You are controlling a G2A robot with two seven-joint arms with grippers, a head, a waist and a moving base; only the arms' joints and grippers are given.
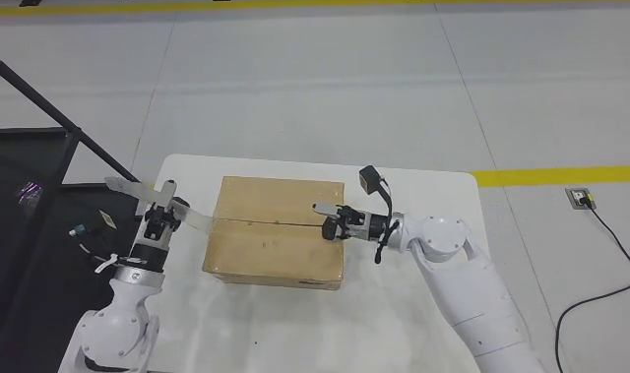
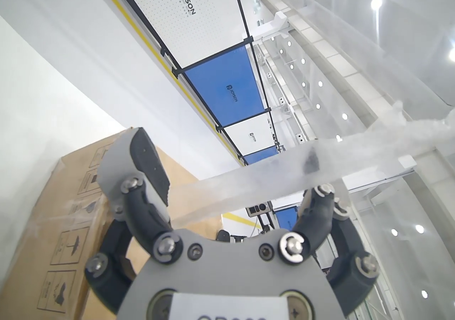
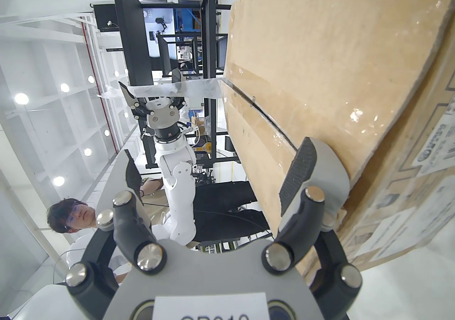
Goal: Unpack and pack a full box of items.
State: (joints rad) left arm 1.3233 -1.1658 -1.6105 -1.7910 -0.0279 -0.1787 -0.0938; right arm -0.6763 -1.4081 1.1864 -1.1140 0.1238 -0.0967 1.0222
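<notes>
The step in hand looks like stripping the tape (image 2: pixel 270 175) off the box (image 1: pixel 276 230), which sits mid-desk (image 1: pixel 423 191) with its flaps closed. The clear strip is off the top seam (image 1: pixel 266 221) and clings only at the box's 9 o'clock edge. To finish cleanly, pull it away toward 9 o'clock, low and steady, while the other arm pins the lid so the box does not slide.

The left fingers (image 2: pixel 147 165), at 9 o'clock of the box, are spread wide. The strip lies across their tips and appears stuck to them rather than pinched. The right fingers (image 3: pixel 302 172) are also wide and hold nothing. One pad rests on the lid beside the seam, near the 3 o'clock edge.
</notes>
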